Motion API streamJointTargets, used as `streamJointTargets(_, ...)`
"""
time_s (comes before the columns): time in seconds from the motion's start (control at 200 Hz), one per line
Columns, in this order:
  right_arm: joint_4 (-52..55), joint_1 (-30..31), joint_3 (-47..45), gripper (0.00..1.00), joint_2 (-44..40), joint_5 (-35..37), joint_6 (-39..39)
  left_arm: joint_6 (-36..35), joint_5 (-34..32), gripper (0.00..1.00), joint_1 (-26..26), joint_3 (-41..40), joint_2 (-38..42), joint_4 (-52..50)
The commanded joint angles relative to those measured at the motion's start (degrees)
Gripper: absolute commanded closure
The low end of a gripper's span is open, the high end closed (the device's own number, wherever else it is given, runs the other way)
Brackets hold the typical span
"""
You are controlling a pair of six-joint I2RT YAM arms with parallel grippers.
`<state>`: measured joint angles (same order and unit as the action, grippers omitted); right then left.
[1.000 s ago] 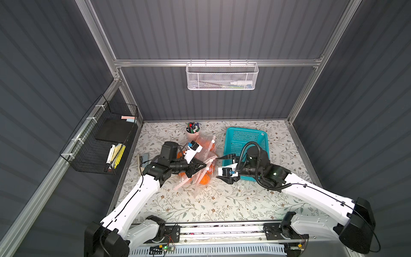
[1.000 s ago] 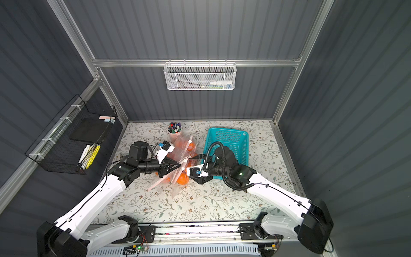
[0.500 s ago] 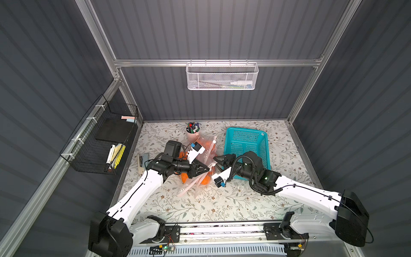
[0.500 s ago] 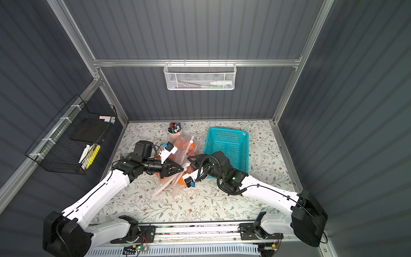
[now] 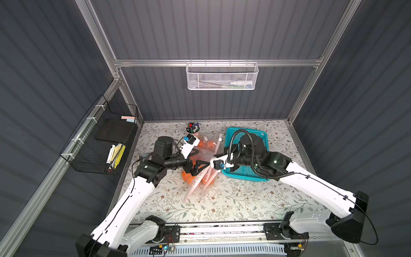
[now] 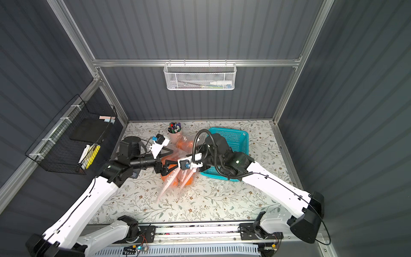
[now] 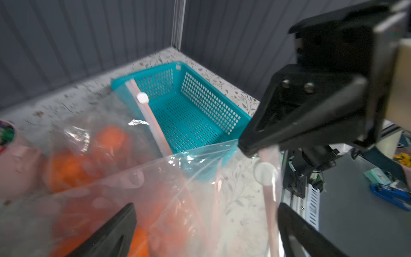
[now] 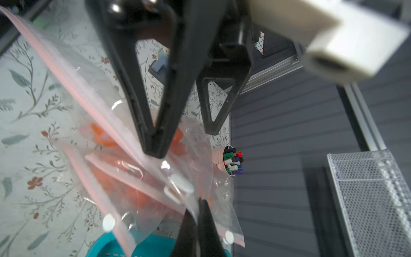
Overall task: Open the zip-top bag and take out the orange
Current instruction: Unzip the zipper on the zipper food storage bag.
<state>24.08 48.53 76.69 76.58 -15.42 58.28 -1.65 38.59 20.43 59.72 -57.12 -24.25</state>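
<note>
Several clear zip-top bags with pink zip strips lie piled in the middle of the table in both top views (image 5: 200, 184) (image 6: 171, 184), with oranges (image 5: 186, 175) (image 7: 66, 169) inside. My right gripper (image 8: 200, 222) (image 5: 211, 165) is shut on the thin film of one zip-top bag (image 8: 138, 178) just under its zip strip and white slider (image 8: 180, 187). My left gripper (image 7: 204, 222) (image 5: 202, 157) stands wide open, one finger on each side of that bag's upper part and gripping nothing. Its fingertips (image 8: 155, 138) sit right beside the right gripper's tip.
A teal basket (image 5: 246, 132) (image 7: 178, 66) stands just behind the right arm. A pink cup of pens (image 5: 193, 129) (image 8: 231, 162) is at the back of the table. A black wire rack (image 5: 100, 142) hangs on the left wall, a white mesh basket (image 5: 222, 75) on the back wall.
My left gripper has opened wide and let go of the bag. My right gripper has moved in towards the left one and shut on the bag's film.
</note>
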Motion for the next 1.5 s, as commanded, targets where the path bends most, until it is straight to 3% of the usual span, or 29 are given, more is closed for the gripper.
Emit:
streamJointTargets(0.0,18.0,-1.1,5.9,0.94,5.4,-11.0,-15.2,-4.4,-2.3,0.01,0.1,-0.3,2.7,2.6)
streamJointTargets(0.18,21.8,-2.6,13.5,0.92,12.7,-14.4,-28.9,-7.0,-1.6,0.01,0.1,-1.2,2.1,1.0)
streamJointTargets(0.315,23.6,-3.3,17.5,0.91,16.1,-16.2,-35.0,-7.4,-0.4,0.01,0.2,-3.2,0.9,1.7)
streamJointTargets(0.56,25.9,-7.7,19.9,0.9,17.6,-30.1,-42.0,-6.7,-6.4,0.05,0.3,-4.0,-0.6,1.1)
streamJointTargets(0.68,24.1,-9.0,18.2,0.84,16.6,-34.8,-43.1,-5.8,-4.9,0.15,0.3,-4.0,-1.5,1.0)
streamJointTargets(0.725,22.6,-9.3,17.2,0.76,16.2,-34.6,-43.3,-5.6,-3.0,0.27,0.3,-3.7,-1.9,1.1)
streamJointTargets(0.755,22.0,-9.3,16.6,0.65,15.8,-33.7,-43.0,-5.3,-1.6,0.36,0.3,-3.5,-2.3,1.3)
streamJointTargets(0.79,21.2,-9.3,16.0,0.55,15.3,-32.2,-41.3,-5.0,-0.4,0.48,0.3,-3.2,-2.7,1.2)
streamJointTargets(0.835,20.6,-9.4,15.0,0.51,14.2,-31.1,-37.8,-4.4,1.0,0.58,0.3,-3.3,-3.2,1.6)
streamJointTargets(0.906,17.6,-9.4,10.9,0.44,11.0,-29.9,-29.3,-3.8,2.1,0.64,0.3,-3.4,-3.8,1.9)
streamJointTargets(0.961,11.5,-9.3,4.4,0.31,6.7,-28.9,-22.5,-3.7,2.4,0.66,0.3,-3.6,-4.0,2.1)
streamJointTargets(1.081,-17.0,-9.1,-17.5,0.13,-6.3,-25.5,-12.5,-4.1,5.4,0.69,0.3,-3.0,-4.6,1.0)
streamJointTargets(1.171,-33.2,-7.6,-26.7,0.11,-11.2,-16.6,-5.3,-2.9,7.7,0.69,0.2,-2.6,-4.9,1.3)
streamJointTargets(1.301,-37.9,-1.9,-29.6,0.15,-11.7,-6.1,12.3,-1.2,12.1,0.68,0.2,-2.3,-6.0,1.8)
streamJointTargets(1.361,-44.0,1.9,-31.9,0.19,-10.5,2.0,21.5,-0.1,14.0,0.66,0.1,-2.6,-6.6,2.6)
streamJointTargets(1.431,-53.4,3.9,-34.1,0.24,-9.5,6.2,25.7,0.6,14.8,0.66,0.1,-2.5,-7.7,2.2)
streamJointTargets(1.496,-55.2,4.4,-34.5,0.3,-9.4,8.6,27.7,1.0,13.9,0.66,0.1,-2.4,-8.5,1.5)
